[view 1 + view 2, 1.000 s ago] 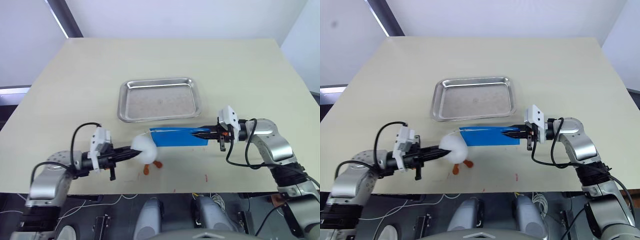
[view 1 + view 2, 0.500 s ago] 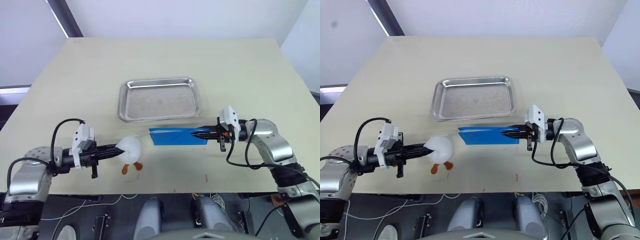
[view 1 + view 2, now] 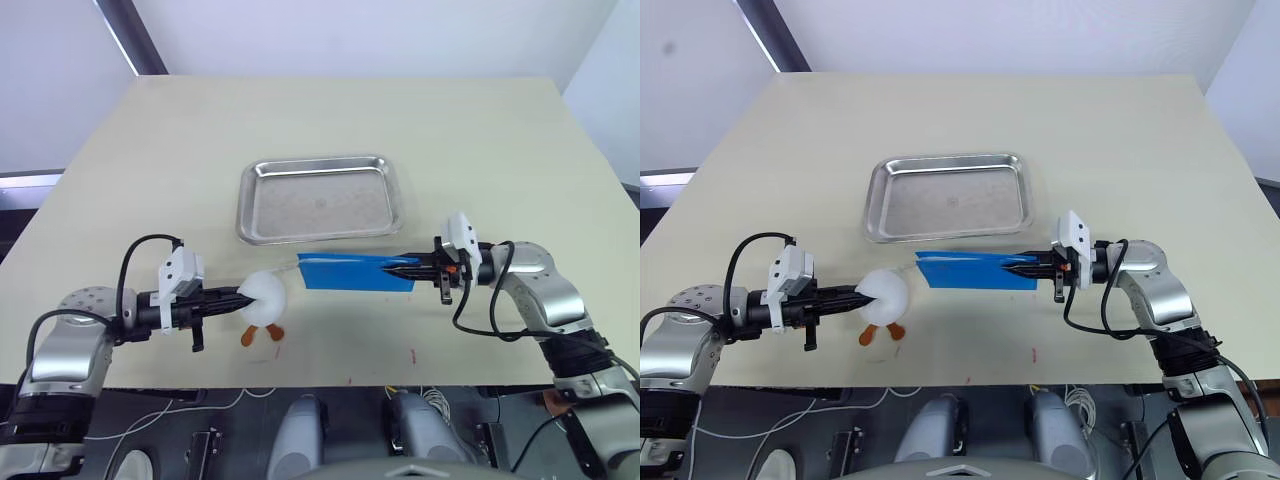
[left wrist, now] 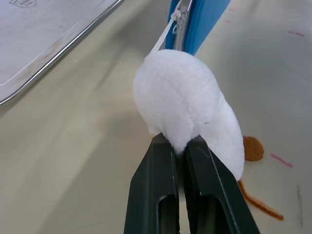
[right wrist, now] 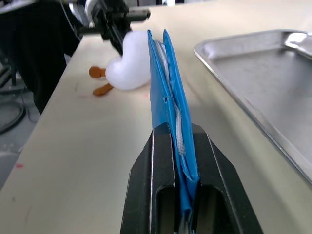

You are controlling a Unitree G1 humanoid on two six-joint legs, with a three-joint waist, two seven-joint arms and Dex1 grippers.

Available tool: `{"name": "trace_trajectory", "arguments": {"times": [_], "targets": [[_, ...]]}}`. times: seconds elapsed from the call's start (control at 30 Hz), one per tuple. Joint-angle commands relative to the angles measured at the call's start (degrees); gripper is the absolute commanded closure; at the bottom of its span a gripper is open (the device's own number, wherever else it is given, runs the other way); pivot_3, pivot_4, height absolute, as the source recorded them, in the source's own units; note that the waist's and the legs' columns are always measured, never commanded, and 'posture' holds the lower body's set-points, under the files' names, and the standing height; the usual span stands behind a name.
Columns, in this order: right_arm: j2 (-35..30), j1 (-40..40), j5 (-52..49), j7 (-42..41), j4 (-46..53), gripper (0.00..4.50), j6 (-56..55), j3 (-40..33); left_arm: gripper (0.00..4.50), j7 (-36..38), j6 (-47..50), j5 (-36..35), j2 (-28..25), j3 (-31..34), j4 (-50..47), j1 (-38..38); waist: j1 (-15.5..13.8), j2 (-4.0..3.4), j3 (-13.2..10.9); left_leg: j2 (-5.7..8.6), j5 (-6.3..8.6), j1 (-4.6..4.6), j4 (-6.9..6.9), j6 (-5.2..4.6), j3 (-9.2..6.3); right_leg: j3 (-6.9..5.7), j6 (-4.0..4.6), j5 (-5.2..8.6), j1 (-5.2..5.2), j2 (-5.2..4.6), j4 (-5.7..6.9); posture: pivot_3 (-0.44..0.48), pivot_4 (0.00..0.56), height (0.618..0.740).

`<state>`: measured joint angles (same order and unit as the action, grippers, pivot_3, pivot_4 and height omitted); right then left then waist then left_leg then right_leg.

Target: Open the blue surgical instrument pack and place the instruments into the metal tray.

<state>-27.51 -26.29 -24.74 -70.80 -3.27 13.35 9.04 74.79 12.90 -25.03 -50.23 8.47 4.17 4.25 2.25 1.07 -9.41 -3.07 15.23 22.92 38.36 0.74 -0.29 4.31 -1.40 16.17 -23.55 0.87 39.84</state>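
Tabletop, blue pack (image 3: 356, 272) between right fingers (image 5: 163, 161).

I stood at a pale beige table (image 3: 480, 140), small red marks near its front edge, plain white walls behind, a dark diagonal post (image 3: 130, 35) at far left.

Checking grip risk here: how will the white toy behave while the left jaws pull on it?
The toy looks plush and bulges around the left gripper, so it probably squashes and could slip. Its cord to the pack looks thin but taut, so it likely carries the pull.
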Motion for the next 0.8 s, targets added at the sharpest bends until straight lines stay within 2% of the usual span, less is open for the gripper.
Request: {"name": "trace_trajectory", "arguments": {"times": [0.03,0.37,0.67,0.8], "targets": [[0.99,-0.86,-5.91,1.00,2.89,4.50,1.86,-5.40,4.46,-0.33,1.25,1.02,-0.12,-0.74,1.56,-1.12,0.00,0.00,0.00,0.00,0.00,0.00,0.00,0.00,0.00,0.00,0.00,0.00,0.00,0.00,0.00,0.000,0.150,0.740],[5.82,-1.66,-14.54,5.77,5.34,4.50,8.05,-10.47,4.46,-0.32,1.46,0.69,-0.24,-0.32,2.06,-1.30,0.02,-0.02,-0.01,-0.01,0.00,0.00,0.00,0.00,-0.02,-0.01,0.00,0.00,0.00,0.00,0.01,0.000,0.150,0.740],[3.21,-1.50,-7.64,2.70,4.04,4.50,3.31,-6.43,4.46,0.87,-1.23,-0.64,-2.14,2.62,4.60,2.49,0.02,-0.02,-0.01,0.00,0.00,0.00,0.00,0.00,-0.02,-0.01,0.00,0.00,0.00,0.01,0.01,0.000,0.150,0.740],[2.97,-1.59,-5.10,1.62,3.50,4.50,1.32,-4.85,4.46,4.86,0.26,-2.52,-5.29,3.63,5.07,4.64,0.11,-0.02,-0.03,0.00,0.00,0.01,0.00,0.00,-0.01,-0.02,0.00,0.00,-0.01,0.02,0.00,0.000,0.150,0.740]]}}
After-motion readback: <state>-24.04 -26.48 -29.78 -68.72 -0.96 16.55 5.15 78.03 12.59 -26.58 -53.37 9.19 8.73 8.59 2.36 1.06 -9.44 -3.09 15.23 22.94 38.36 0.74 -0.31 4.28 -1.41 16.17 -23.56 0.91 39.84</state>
